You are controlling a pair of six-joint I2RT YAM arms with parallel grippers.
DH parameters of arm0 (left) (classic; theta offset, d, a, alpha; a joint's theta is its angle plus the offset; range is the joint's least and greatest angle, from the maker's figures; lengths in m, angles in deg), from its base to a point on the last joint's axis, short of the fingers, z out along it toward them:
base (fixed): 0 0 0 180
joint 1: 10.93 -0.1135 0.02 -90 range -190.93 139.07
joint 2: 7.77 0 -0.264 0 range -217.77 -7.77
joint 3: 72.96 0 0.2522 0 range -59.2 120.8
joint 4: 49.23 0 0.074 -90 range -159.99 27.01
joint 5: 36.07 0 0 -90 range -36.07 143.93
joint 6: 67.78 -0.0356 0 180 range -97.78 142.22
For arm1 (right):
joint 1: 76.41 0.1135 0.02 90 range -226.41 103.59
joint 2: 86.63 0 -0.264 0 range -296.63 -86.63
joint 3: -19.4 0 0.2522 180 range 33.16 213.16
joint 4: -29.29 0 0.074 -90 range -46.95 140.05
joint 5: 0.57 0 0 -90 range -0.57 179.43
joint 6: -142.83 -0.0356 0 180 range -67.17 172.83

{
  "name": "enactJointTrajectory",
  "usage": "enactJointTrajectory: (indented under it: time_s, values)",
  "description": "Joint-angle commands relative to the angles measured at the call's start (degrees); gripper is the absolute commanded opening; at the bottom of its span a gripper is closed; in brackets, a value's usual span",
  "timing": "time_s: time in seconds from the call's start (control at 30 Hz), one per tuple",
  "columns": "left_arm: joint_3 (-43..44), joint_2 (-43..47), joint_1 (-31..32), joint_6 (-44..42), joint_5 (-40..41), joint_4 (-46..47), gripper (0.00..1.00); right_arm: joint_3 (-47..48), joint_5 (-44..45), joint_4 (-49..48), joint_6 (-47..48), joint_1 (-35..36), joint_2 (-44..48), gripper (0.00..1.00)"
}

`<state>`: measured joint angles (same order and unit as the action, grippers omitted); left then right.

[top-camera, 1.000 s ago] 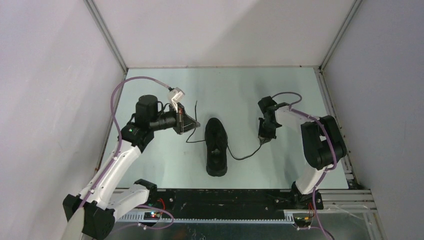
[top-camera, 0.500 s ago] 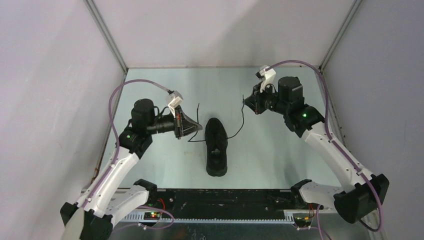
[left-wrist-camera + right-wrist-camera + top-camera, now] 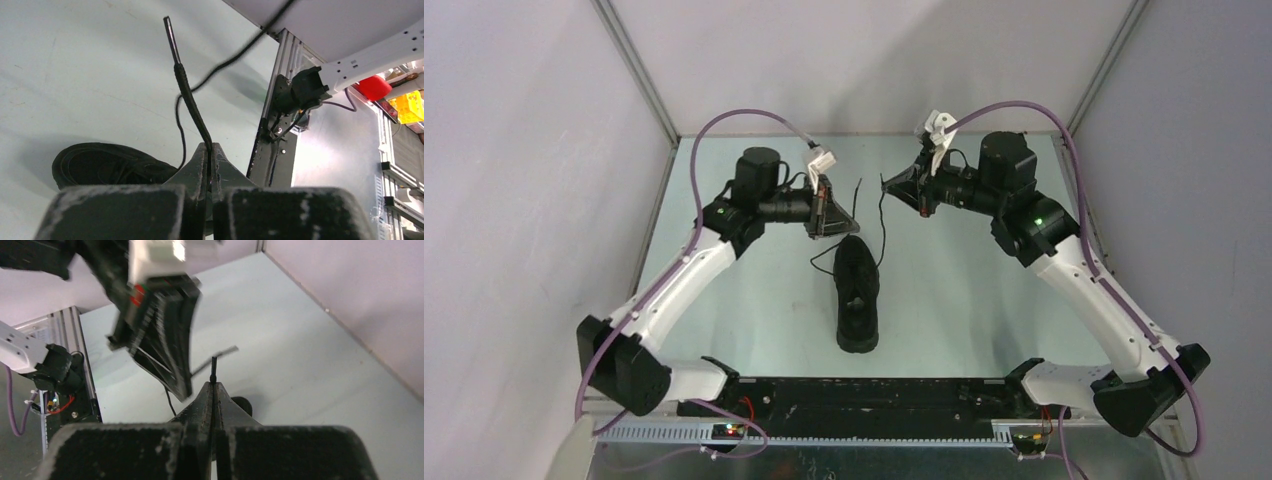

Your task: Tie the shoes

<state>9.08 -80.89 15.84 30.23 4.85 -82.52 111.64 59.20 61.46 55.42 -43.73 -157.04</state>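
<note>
The black sneaker (image 3: 857, 292) lies lengthwise on the table's middle, and part of it shows in the left wrist view (image 3: 110, 162). My left gripper (image 3: 855, 224) hangs above the shoe's far end, shut on the left lace (image 3: 187, 95), whose tip sticks up past the jaws. My right gripper (image 3: 886, 183) is raised a little to the right of it, shut on the right lace (image 3: 883, 225), whose tip (image 3: 213, 371) pokes out of the jaws. The two grippers are close together. The left gripper also shows in the right wrist view (image 3: 165, 340).
The pale green table (image 3: 984, 300) is walled at the back and both sides. A black rail (image 3: 864, 395) runs along its near edge, with the right arm's base (image 3: 300, 92) on it.
Both arms have swung in towards the middle and back, lifting the laces off the table. The right gripper rose from the table by the shoe to above its far end.
</note>
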Motion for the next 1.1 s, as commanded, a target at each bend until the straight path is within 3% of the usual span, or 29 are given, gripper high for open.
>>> enactJointTrajectory:
  time_s: [0.0, 0.4, 0.67, 1.07]
  values:
    - [3.6, -3.4, 1.7, 0.4, 1.2, 0.1, 0.0, 3.6, -2.0, -2.2, 0.1, 1.5, -0.4, 0.0]
    - [4.7, -5.7, 4.1, -9.5, 3.3, -4.3, 0.03, 4.1, -2.7, -4.0, -2.0, 3.8, -2.7, 0.0]
    - [1.2, -4.5, 4.2, -9.2, 4.1, 4.1, 0.04, 4.9, -2.7, -5.7, -6.4, 4.1, -4.9, 0.0]
    - [0.1, -5.1, 5.1, -8.4, 3.8, 11.5, 0.27, 4.5, -1.8, -6.1, -12.2, 1.9, -7.9, 0.0]
